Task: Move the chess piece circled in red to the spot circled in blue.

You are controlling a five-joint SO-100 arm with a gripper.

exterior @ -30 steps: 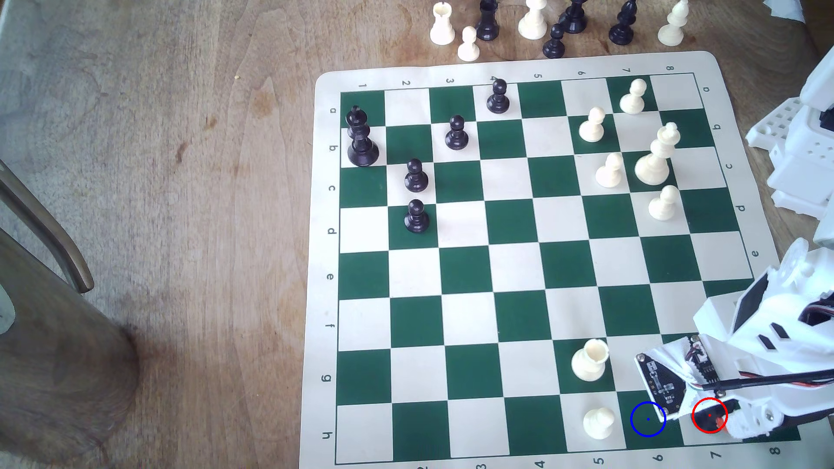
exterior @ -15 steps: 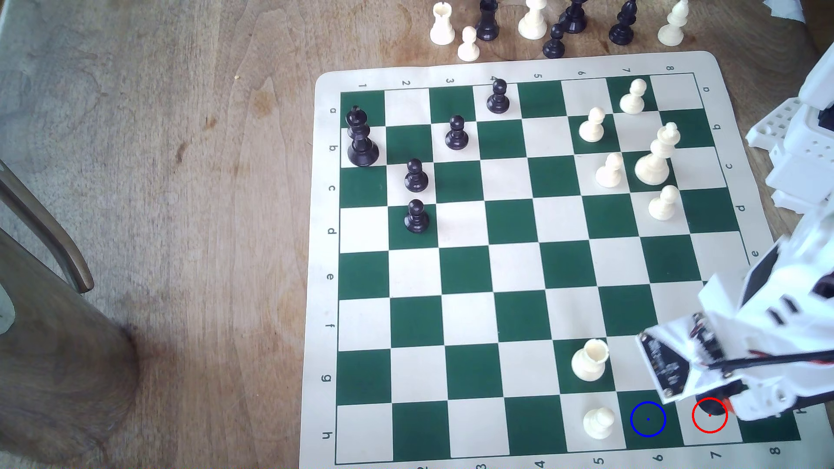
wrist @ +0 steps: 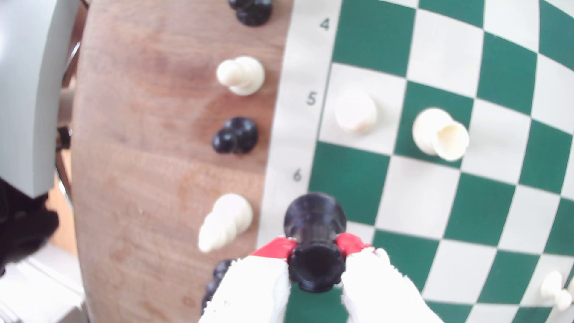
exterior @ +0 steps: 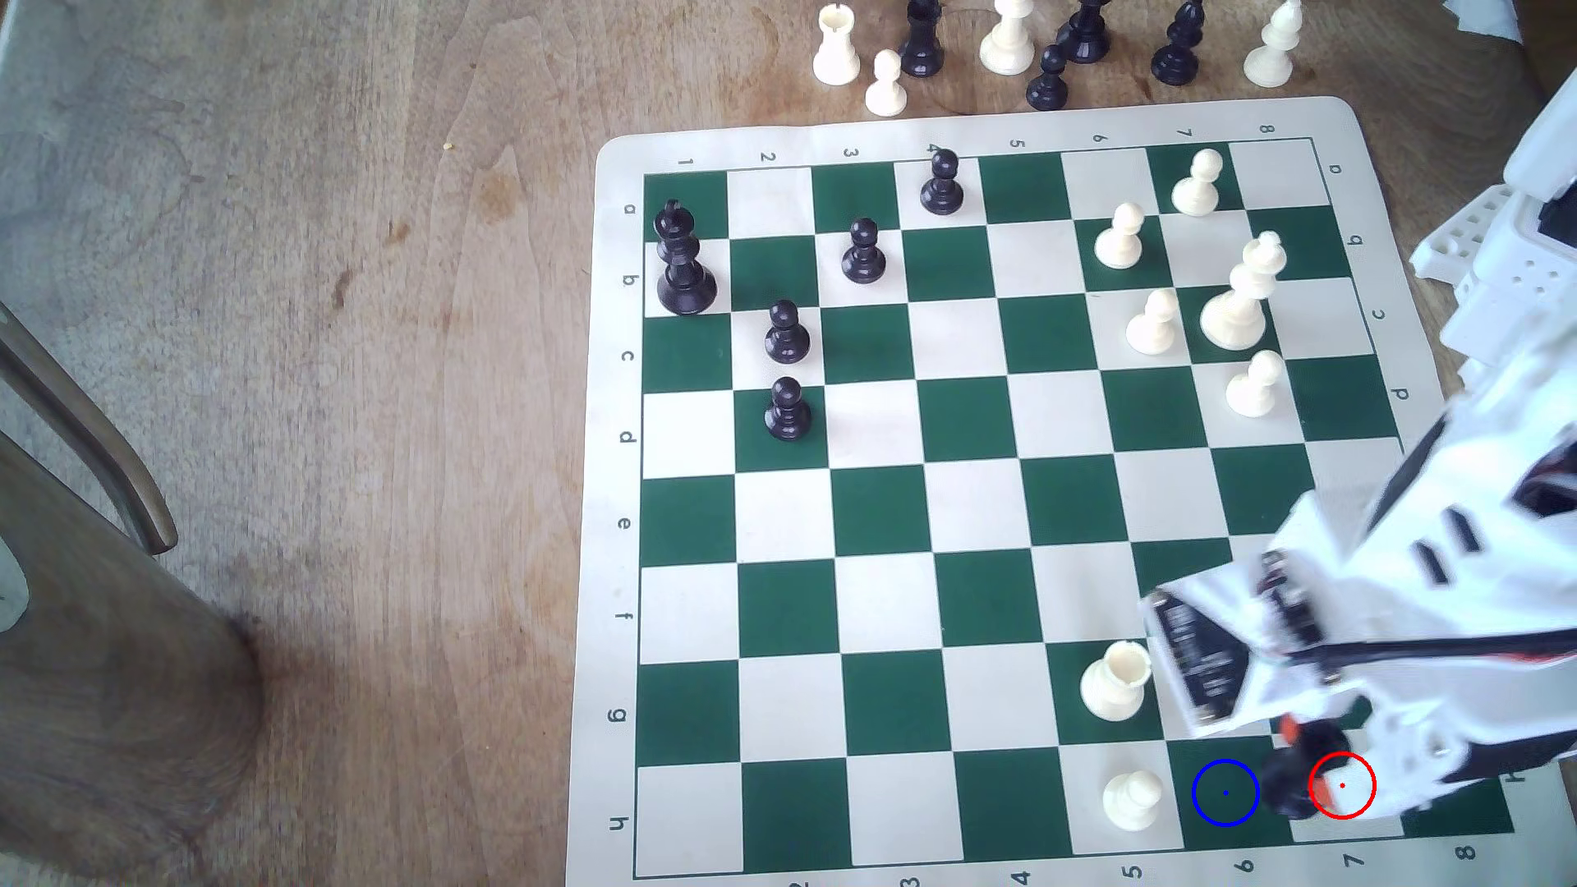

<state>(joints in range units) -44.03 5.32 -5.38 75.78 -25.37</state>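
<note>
On the chess mat [exterior: 1399, 256] I read border numbers 1 to 8 along its far edge, again 4 to 8 along its near edge, and letters a to h down both side borders, partly hidden by my arm on one side. My wrist view shows 4, 5 and 6 on the mat border [wrist: 298, 93].

I take this for a home room: my view shows a worn wooden table [exterior: 341, 341] with a roll-up chess mat [exterior: 939, 512], a curved wooden chair back [exterior: 94, 460] at the exterior view's left, and daylight across the grain.
</note>
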